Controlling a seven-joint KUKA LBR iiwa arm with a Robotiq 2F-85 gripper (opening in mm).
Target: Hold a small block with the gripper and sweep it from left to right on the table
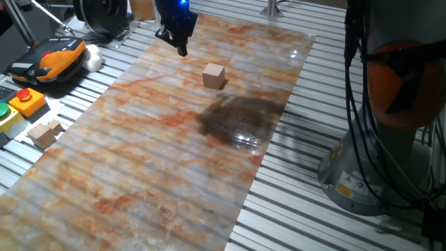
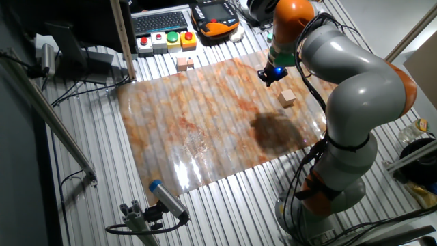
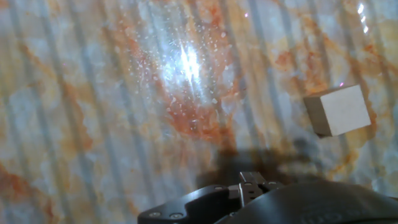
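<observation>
The gripper [image 1: 180,43] is hanging above the table [image 1: 139,167] near its far edge, holding nothing; its fingers are together. The small block [image 1: 214,75] is sitting on the table just beside it, apart from the fingers, closer to the arm-side long edge. A dark patch [image 1: 237,117] is marking the board nearer the arm's base [image 1: 362,174].

- The small block [image 1: 214,75], a plain light-tan wooden cube, sits flat on the table [image 1: 139,167], off to one side of my gripper [image 1: 180,43], near but untouched.
- The table is a glossy board marbled orange, rust and grey, below my fingers.
</observation>
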